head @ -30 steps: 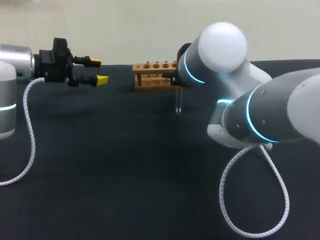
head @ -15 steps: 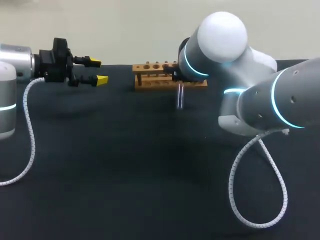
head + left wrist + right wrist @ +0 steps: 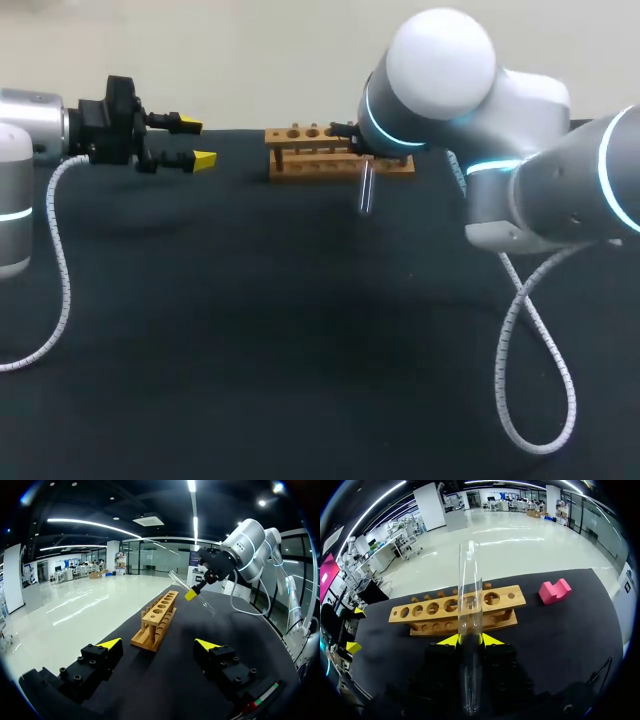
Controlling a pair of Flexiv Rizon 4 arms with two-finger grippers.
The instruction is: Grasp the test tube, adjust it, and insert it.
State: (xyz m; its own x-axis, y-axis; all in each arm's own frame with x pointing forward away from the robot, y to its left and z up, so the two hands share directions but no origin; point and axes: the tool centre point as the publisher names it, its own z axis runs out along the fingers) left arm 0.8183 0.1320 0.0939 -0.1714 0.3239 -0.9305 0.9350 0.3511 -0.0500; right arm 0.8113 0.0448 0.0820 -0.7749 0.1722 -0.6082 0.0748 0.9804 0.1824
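Your right gripper (image 3: 470,640) is clamped on the test tube (image 3: 470,595) near its middle, holding it tilted in the air just in front of the wooden rack (image 3: 454,611). Bring it upright, rounded end down — centre it over one hole before lowering. Your left gripper (image 3: 157,643) hangs spread and empty, well aside.

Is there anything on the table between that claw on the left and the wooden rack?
Nothing: in the head view only bare black table separates the left gripper from the wooden rack.

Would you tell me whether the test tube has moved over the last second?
Yes. The test tube has shifted toward the wooden rack and slightly rightward along it.
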